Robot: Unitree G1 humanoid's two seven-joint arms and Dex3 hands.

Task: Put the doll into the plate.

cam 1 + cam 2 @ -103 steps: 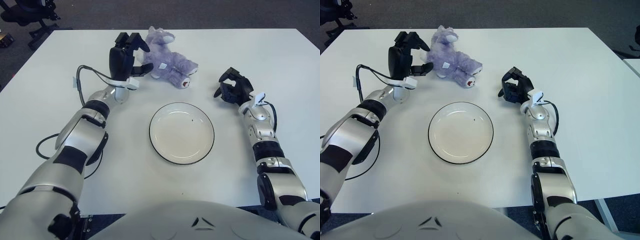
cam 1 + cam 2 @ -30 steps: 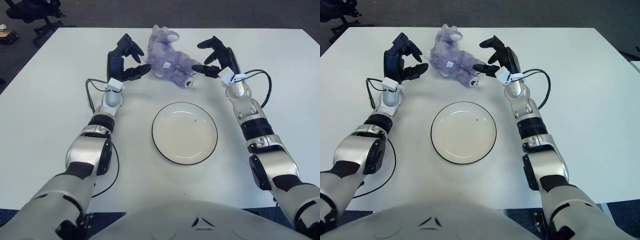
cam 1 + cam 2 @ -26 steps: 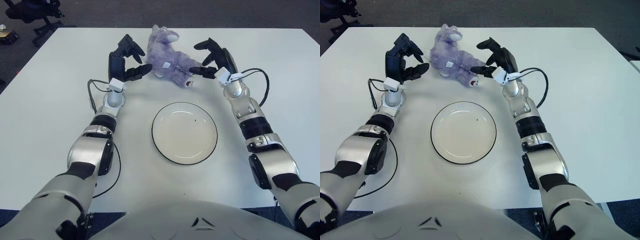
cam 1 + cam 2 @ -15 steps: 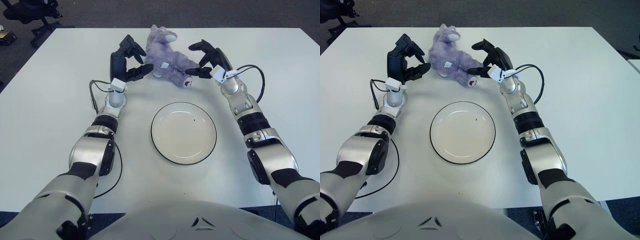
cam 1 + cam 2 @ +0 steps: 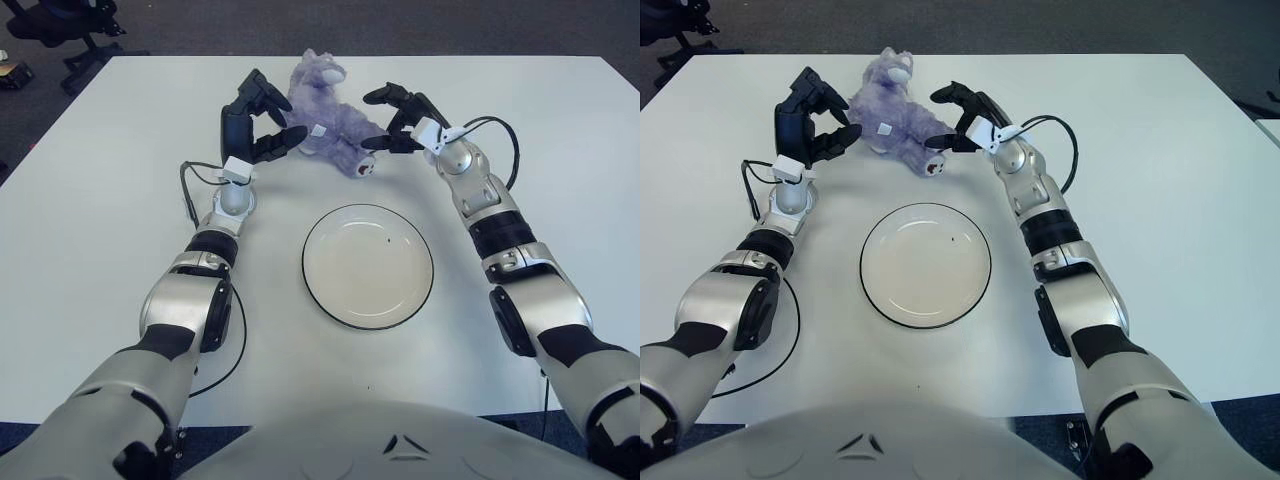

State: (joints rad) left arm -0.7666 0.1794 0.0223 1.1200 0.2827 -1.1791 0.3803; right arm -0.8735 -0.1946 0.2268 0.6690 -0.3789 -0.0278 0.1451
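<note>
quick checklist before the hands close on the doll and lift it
1. Left hand beside the doll, on its left: ok.
2. Right hand open on the doll's right: ok.
3. Both hands firmly touching the doll: cannot tell; fingertips are at its edges.
4. Doll gripped: not ok; neither hand has closed around it.
5. Plate bare inside, ready to take the doll: ok.
6. Path from doll to plate free across the table: ok.
</note>
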